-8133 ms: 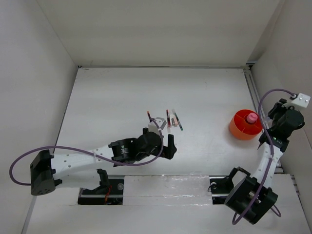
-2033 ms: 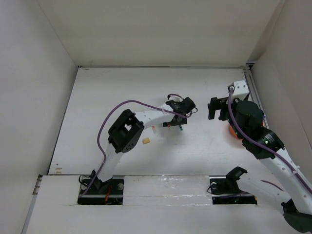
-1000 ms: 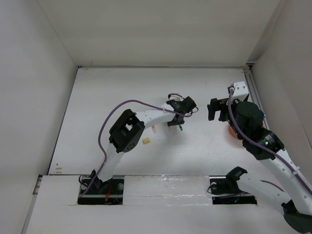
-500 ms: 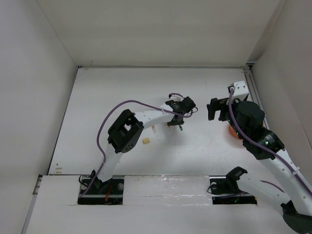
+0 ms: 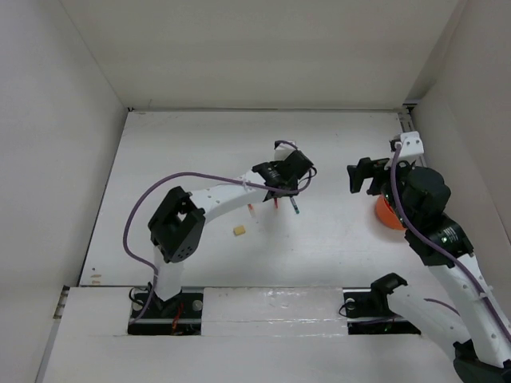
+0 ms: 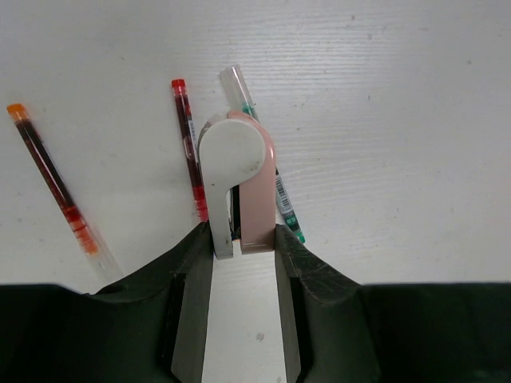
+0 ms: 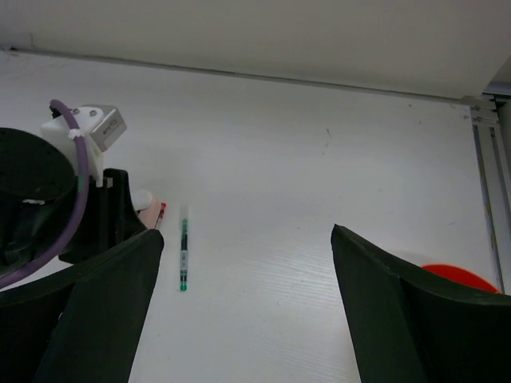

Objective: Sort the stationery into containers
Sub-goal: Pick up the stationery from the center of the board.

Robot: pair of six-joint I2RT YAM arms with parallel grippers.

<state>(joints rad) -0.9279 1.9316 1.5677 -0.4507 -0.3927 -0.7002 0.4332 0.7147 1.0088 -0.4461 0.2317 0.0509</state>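
My left gripper (image 6: 241,239) is shut on the lower end of a flat pink-and-white stationery piece (image 6: 238,159); its white side touches one finger and its pink side the other. Behind it on the table lie a thin red pen (image 6: 188,144) and a green pen (image 6: 283,209), with an orange-tipped red pen (image 6: 56,187) further left. In the top view this gripper (image 5: 279,183) hangs over the pens (image 5: 295,206) at mid-table. My right gripper (image 5: 361,177) stands wide open and holds nothing, to the right of the pens. The orange tub (image 5: 386,214) is mostly hidden under my right arm.
A small tan eraser block (image 5: 239,230) lies nearer the bases, left of the pens. The right wrist view shows the green pen (image 7: 184,255), my left gripper beside it, and the tub's rim (image 7: 459,278) at the lower right. White walls enclose the table; a rail (image 5: 411,152) runs along its right side.
The left arm's elbow has swung left and toward the base, and its gripper has shifted slightly while still holding the pink-and-white piece. The right gripper has moved a little to the right.
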